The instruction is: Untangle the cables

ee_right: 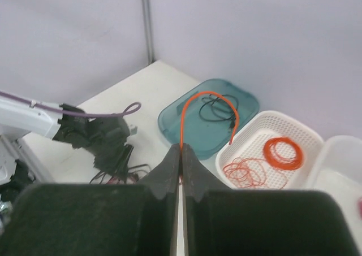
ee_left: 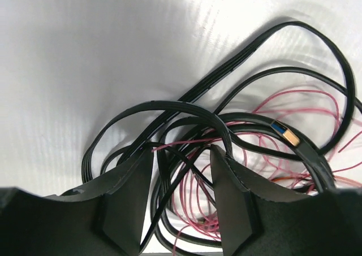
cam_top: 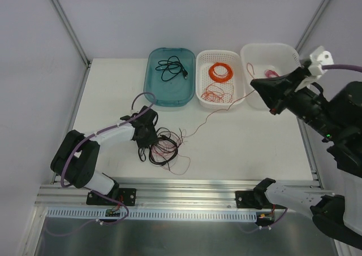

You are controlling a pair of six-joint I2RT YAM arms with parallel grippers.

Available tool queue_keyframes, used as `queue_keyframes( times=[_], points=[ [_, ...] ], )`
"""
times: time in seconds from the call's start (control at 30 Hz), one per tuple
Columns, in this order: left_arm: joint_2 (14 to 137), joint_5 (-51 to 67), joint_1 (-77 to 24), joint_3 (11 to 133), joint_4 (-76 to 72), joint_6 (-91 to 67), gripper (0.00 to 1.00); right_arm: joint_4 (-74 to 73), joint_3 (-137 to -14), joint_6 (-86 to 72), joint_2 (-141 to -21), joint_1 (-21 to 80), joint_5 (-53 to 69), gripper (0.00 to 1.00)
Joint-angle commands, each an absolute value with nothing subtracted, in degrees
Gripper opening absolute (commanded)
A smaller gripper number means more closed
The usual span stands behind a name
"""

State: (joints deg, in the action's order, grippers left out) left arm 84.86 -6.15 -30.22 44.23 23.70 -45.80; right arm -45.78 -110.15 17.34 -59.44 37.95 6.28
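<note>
The small messy clump of loose cables (cam_top: 166,146) lies on the white bench (cam_top: 113,98), near its front edge on the left half. The left pincer (ee_left: 182,153) is down on it with its fingers spread. Loops of the thicker black cord (ee_left: 164,104) arch over the tips and strands run through the gap, but the pads may or may not be touching them. Its black fingers cut off the near part of the clump in the left wrist view, where the thin pinkish-red wire (ee_left: 294,90) loops behind the cord.

The right pincer (ee_right: 181,150) is raised well off the bench, its fingers pressed together on the thin orange-red wire (ee_right: 209,92). The wire arcs up from the tips and its free end hangs in the air in front of the white mesh plastic basket (ee_right: 249,133). From above, the tips of those fingers are in view, and the wire shows only as a faint line running towards the clump.
</note>
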Motion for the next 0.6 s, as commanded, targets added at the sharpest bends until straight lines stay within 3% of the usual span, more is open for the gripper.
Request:
queue_keyframes(
  times=[0.0,0.2,0.43,0.57],
  points=[
    [87.01,-10.02,-28.13,42.54,28.83,-43.24,0.46,-40.53,-111.8,18.98,-56.43,37.62,-2.95,0.01],
    [86.49,-10.72,-23.65,42.01,29.53,-41.84,0.46,-34.37,-109.26,21.35,-51.87,37.62,-12.81,0.01],
    [83.76,-10.81,-21.45,42.36,30.23,-40.34,0.51,-39.8,-98.72,19.35,-50.27,37.62,-20.29,0.01],
    [82.09,-10.02,-21.45,42.19,30.41,-39.29,0.51,-42.45,-79.54,10.31,-49.75,37.53,-18.56,0.01]
  ],
)
